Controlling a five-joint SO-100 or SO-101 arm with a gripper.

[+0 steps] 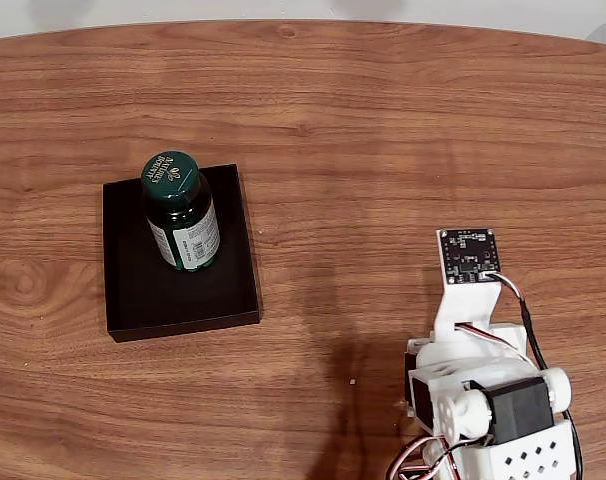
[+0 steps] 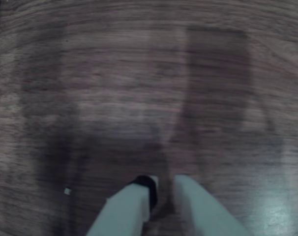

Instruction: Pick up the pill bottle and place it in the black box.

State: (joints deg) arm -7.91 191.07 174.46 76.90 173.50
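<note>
The pill bottle (image 1: 182, 211) stands upright in the black box (image 1: 179, 296), while the tool (image 2: 164, 186), fingers nearly together and empty, hovers over bare worktop (image 1: 383, 130).

The fixed view is bright, even and sharp, with the arm's (image 1: 483, 400) soft shadow on the counter (image 1: 383, 120) toward 9 o'clock. The wrist view is dim, bluish and blurred, with pale glare at 5 o'clock.

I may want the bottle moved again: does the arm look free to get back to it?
Probably yes: the pill bottle stands upright in the black box, and only bare table lies between it and the arm.
</note>
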